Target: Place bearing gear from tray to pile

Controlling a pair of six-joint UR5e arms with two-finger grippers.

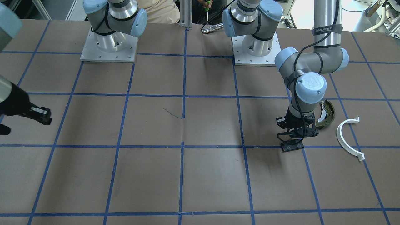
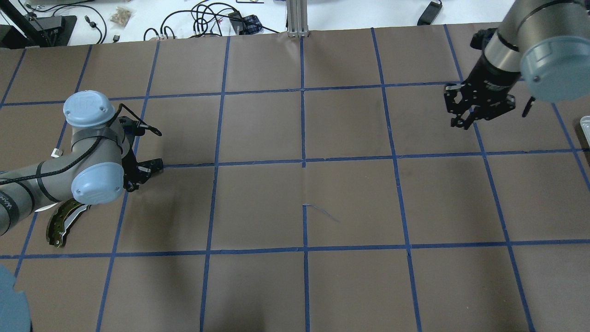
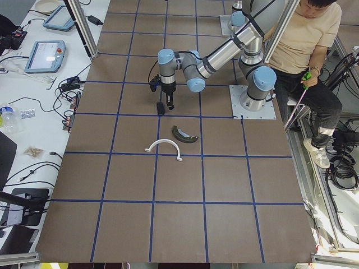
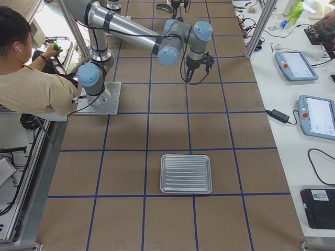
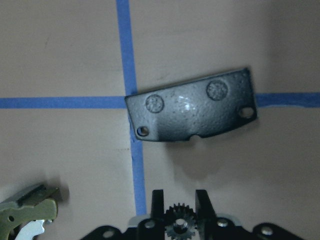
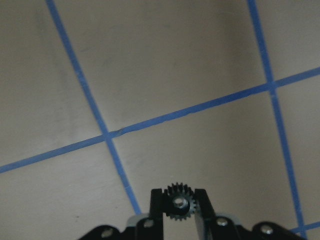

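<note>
Spotted a bearing gear in each gripper, none on the tray by the right edge. Held left gripper just above the black pad of the pile near the left edge, right gripper aloft. Both were slightly open. Judged placing not yet finished; next, releasing the gear without nudging.

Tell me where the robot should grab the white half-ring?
Probably at the middle of the white half-ring, coming straight down, with one finger inside the curve and one outside. Its wall is thin there and inside the curve is bare table. The ends carry bent-out tabs that look awkward to pinch.
</note>
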